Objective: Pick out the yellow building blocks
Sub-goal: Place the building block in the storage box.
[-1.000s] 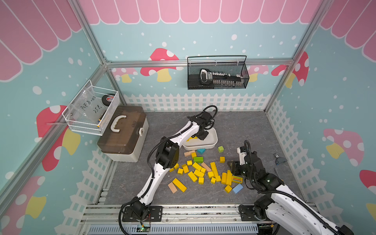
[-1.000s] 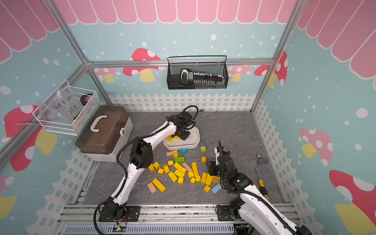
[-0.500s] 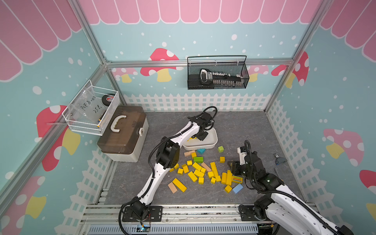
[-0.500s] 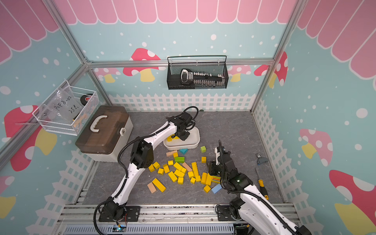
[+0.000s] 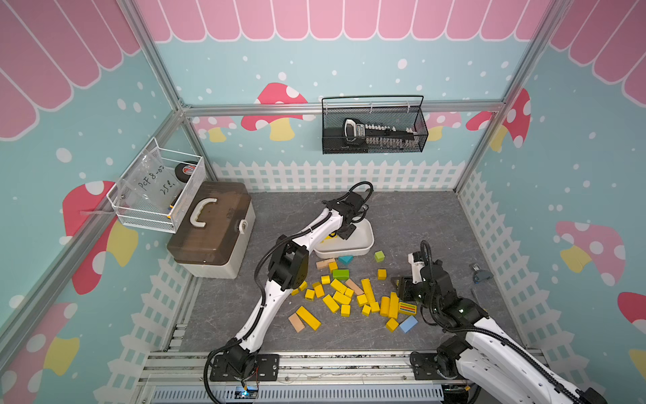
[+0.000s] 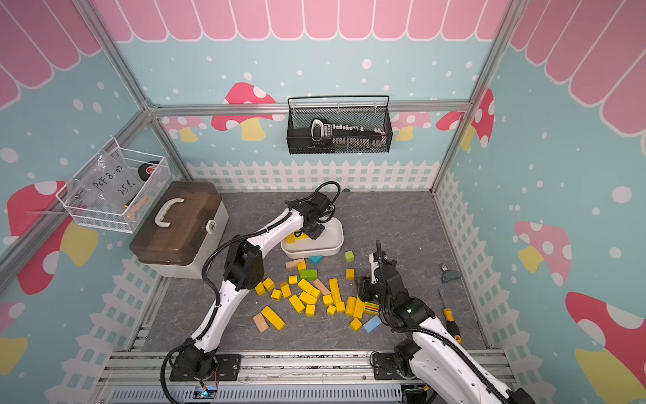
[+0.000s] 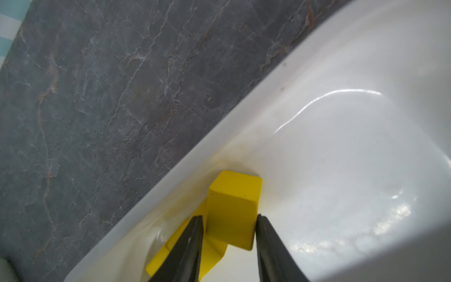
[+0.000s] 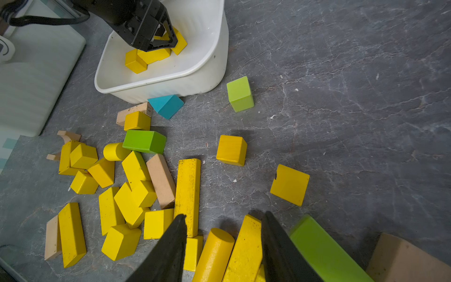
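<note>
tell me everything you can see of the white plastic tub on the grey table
The white plastic tub is glossy, oblong and round-cornered, with a rolled rim and an open top. It stands upright on the grey marbled table. A few yellow building blocks lie heaped at one end; the left gripper reaches inside, jaws flanking one. A teal wedge block lies at its near wall.

Bright, even light, soft shadows; glare streaks the white tub (image 7: 341, 109); right hand (image 8: 224, 216) blurs close up.
</note>
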Controlling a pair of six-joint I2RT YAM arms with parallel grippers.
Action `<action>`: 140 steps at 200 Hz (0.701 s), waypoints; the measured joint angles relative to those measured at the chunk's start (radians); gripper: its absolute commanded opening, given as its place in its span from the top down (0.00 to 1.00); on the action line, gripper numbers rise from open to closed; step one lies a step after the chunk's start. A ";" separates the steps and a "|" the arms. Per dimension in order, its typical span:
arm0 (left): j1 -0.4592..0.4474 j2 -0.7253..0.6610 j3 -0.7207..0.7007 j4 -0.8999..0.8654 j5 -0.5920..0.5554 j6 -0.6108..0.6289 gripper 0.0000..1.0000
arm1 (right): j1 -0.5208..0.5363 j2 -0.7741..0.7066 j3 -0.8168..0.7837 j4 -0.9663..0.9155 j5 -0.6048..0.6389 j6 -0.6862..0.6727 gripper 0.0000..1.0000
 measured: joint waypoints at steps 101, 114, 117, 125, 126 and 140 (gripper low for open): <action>0.000 -0.027 -0.002 0.000 -0.035 0.022 0.60 | -0.006 0.000 -0.002 0.001 -0.008 0.000 0.50; 0.000 -0.033 -0.006 0.003 -0.037 0.023 0.60 | -0.006 0.000 -0.002 0.000 -0.010 0.000 0.50; 0.000 -0.035 -0.009 0.004 -0.037 0.023 0.60 | -0.006 0.000 -0.002 0.001 -0.010 0.000 0.50; 0.000 -0.039 -0.015 0.004 -0.038 0.024 0.60 | -0.006 0.000 -0.002 0.001 -0.010 0.000 0.50; 0.000 -0.040 -0.016 0.004 -0.039 0.025 0.60 | -0.006 0.000 -0.002 0.001 -0.011 0.000 0.50; 0.000 -0.045 -0.027 0.005 -0.039 0.027 0.63 | -0.006 0.000 -0.002 0.001 -0.011 0.000 0.49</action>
